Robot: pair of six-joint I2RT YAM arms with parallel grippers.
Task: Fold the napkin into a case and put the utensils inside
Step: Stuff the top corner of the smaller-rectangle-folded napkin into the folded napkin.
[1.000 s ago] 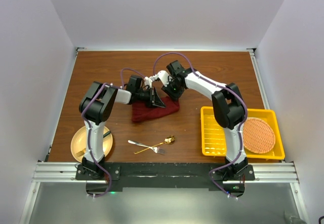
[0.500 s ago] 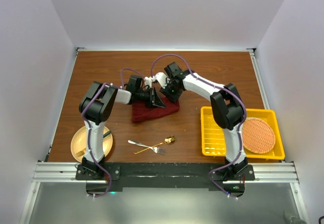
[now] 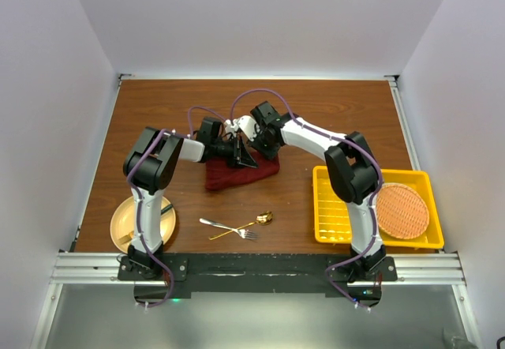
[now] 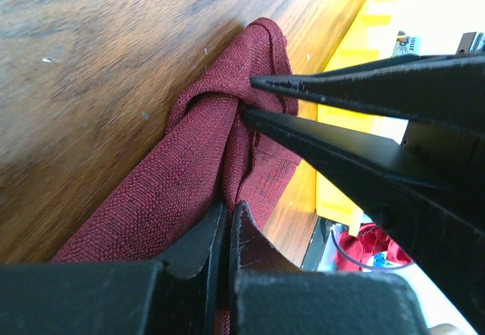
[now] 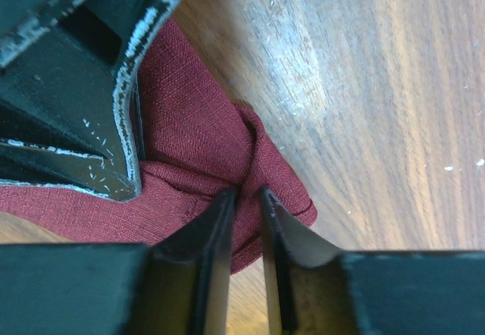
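We find the napkin point(image 3: 237, 177) bunched at mid-surface point(image 3: 158, 104), not yet a case. Its long axis runs left to right, with the right end tipped slightly away from the arm bases. Both hands meet over its far edge. The left hand point(image 4: 228, 210) has its fingers almost together on a raised fold. The right hand point(image 5: 247, 197) reaches in from the opposite side, narrow, with what looks like a ridge of cloth pinched between its fingers, though the close view leaves us a little unsure. The fork point(image 3: 215, 223) and spoon point(image 3: 265, 218) lie crossed close to the bases, well apart from the cloth, and we judge them nearer the left arm. The yellow basket point(image 3: 331, 215) holds the round orange mat point(image 3: 404, 209). The tan plate point(image 3: 126, 227) holds something dark we cannot make out.
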